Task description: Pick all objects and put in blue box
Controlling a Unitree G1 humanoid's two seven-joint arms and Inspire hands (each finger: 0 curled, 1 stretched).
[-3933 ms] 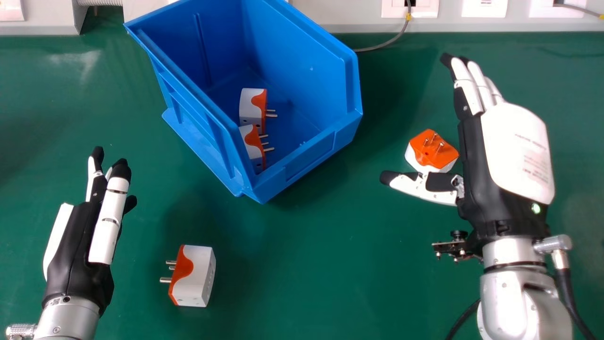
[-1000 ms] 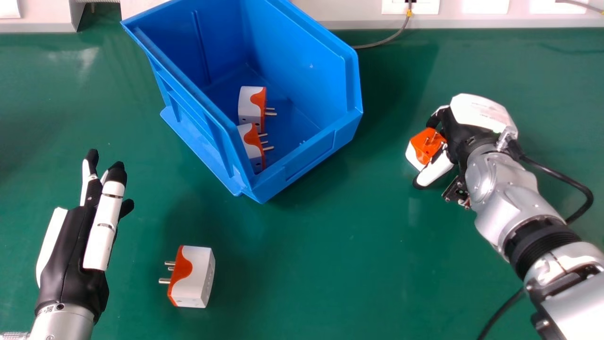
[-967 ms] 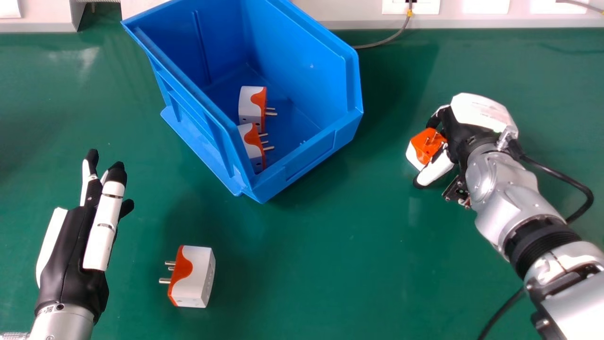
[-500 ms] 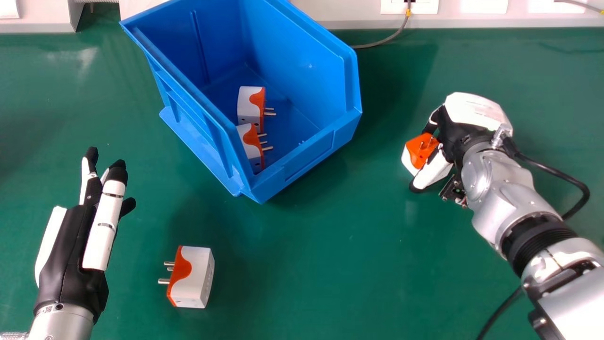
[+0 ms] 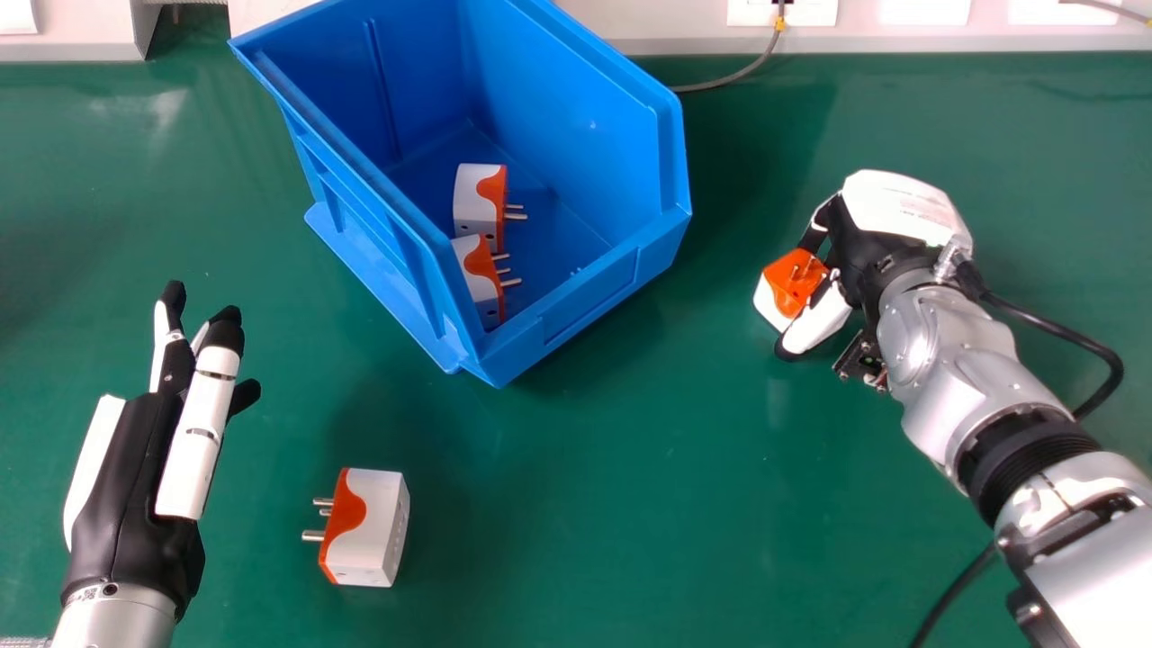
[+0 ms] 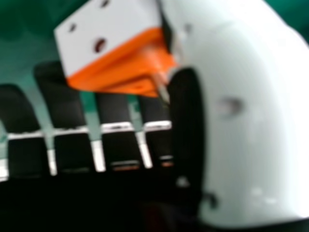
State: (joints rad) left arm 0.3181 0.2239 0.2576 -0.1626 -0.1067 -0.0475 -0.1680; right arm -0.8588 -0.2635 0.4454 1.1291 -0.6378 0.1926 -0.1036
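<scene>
Your right hand point(image 5: 866, 241) has its fingers and thumb around a plug adapter point(image 5: 779, 292), prongs up, well apart from the blue box point(image 5: 594, 310). You have two adapters point(image 5: 474, 200) inside that box; a loose adapter point(image 5: 371, 531) lies on the worktop point(image 5: 630, 504) near your left hand point(image 5: 135, 477), fingers extended.

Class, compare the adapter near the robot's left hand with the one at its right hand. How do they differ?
The left adapter's pins point sideways; the right adapter's point mostly upward. The left adapter rests untouched on the table; the right adapter is between the right hand's thumb and fingers. Both have white bodies, orange pin sides and metal pins.
</scene>
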